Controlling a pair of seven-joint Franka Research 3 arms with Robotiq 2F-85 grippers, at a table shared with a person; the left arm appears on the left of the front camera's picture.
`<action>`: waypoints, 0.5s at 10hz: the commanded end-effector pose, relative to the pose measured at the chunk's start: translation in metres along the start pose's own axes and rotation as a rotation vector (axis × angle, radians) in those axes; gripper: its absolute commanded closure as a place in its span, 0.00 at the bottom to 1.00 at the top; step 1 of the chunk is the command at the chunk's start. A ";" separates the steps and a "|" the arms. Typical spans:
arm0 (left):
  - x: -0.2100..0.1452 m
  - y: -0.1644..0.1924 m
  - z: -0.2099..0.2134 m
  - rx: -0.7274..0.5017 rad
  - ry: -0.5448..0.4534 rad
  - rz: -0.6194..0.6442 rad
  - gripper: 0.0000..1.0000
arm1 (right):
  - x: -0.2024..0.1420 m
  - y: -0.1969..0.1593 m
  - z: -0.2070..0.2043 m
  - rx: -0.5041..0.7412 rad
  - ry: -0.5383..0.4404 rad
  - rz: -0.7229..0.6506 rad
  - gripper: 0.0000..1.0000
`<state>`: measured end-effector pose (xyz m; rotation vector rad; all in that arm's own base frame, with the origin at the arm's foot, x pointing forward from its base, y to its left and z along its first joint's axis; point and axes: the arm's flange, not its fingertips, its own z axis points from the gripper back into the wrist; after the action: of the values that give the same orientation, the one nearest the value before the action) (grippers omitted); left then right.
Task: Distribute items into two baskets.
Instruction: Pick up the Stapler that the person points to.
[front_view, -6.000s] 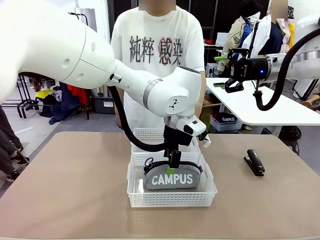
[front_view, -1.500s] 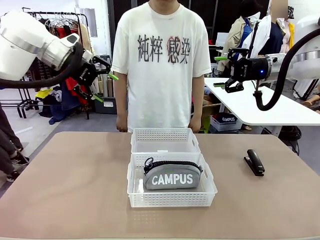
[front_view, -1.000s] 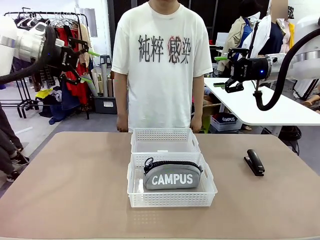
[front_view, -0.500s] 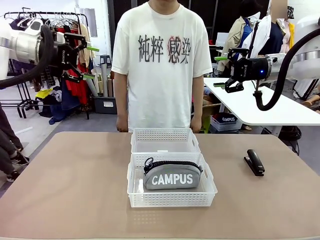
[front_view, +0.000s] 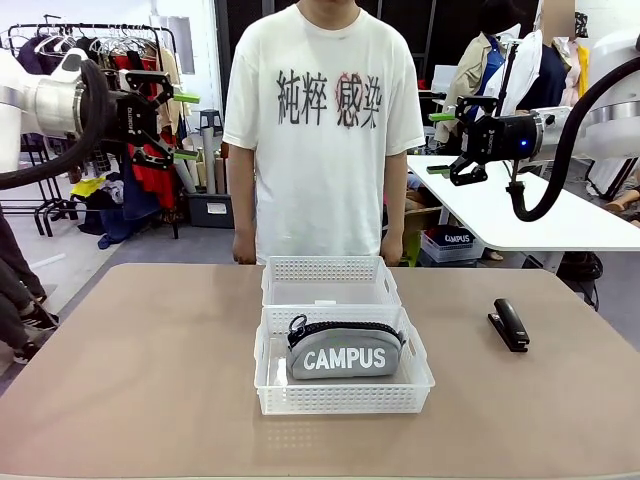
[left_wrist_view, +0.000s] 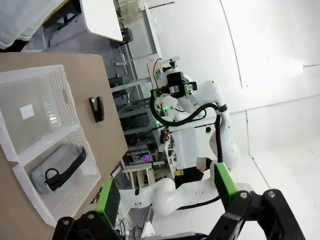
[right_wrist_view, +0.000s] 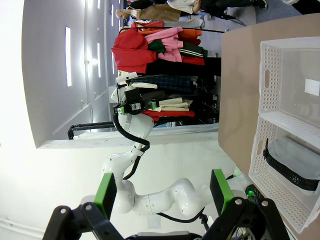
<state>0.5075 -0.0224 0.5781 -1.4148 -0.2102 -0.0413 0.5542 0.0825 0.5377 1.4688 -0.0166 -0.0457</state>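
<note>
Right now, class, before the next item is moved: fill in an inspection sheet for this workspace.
Surface: tan table, bare apart from the job's things.
Job's things: grey CAMPUS pouch lies in the near basket; the far basket holds no item; the black stapler lies on the table to the right of both baskets.
Clutter: nothing seen.
Grippers: left tool and right tool are both open, holding nothing, raised well above the table.
Cables: black hose loops at the left wrist and black cable hangs below the right arm; neither touches the table.
Surroundings: person standing at the far edge; clothes rack; white side table.
</note>
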 end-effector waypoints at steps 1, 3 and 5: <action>-0.001 0.003 0.001 -0.044 0.005 -0.025 0.00 | 0.000 0.003 0.000 -0.001 -0.009 0.005 0.00; 0.001 0.003 0.001 -0.029 -0.002 -0.009 0.00 | 0.000 0.003 0.000 -0.001 -0.009 0.005 0.00; 0.000 0.002 -0.001 -0.009 0.009 -0.002 0.00 | 0.000 0.003 0.000 -0.001 -0.009 0.005 0.00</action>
<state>0.5093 -0.0229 0.5740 -1.4213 -0.2017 -0.0462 0.5542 0.0825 0.5377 1.4688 -0.0165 -0.0457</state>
